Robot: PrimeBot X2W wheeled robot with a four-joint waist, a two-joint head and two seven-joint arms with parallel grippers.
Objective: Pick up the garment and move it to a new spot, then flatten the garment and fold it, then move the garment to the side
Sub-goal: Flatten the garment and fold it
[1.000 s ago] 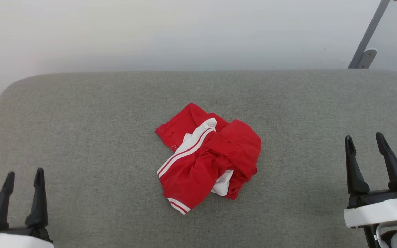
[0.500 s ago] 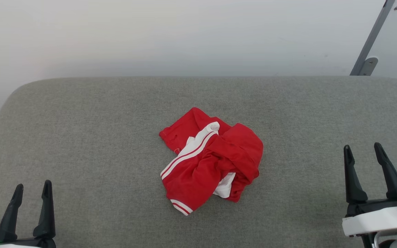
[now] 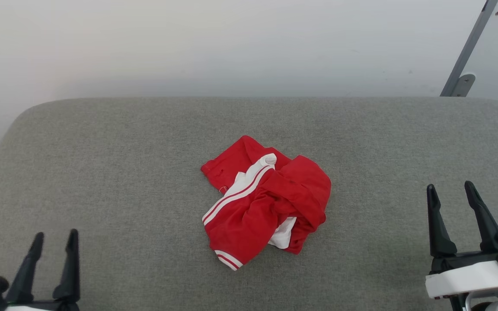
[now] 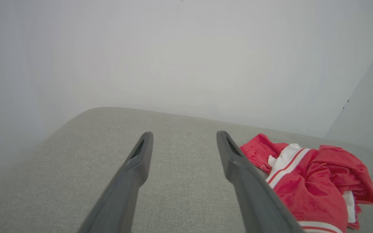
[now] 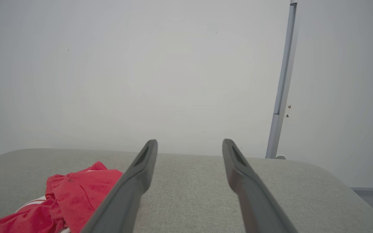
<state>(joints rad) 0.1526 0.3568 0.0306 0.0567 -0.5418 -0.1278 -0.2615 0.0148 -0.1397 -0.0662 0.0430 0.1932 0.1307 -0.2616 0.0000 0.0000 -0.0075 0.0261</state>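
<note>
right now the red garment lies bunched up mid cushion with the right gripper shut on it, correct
No. The garment does lie bunched up in the middle of the cushion, but the right gripper is not shut on it: the head view shows it open and well clear of the cloth.

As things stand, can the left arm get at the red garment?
Probably yes: the left gripper has its jaws open, and bare grey cushion lies between it and the crumpled garment. Nothing visible blocks the way.
</note>
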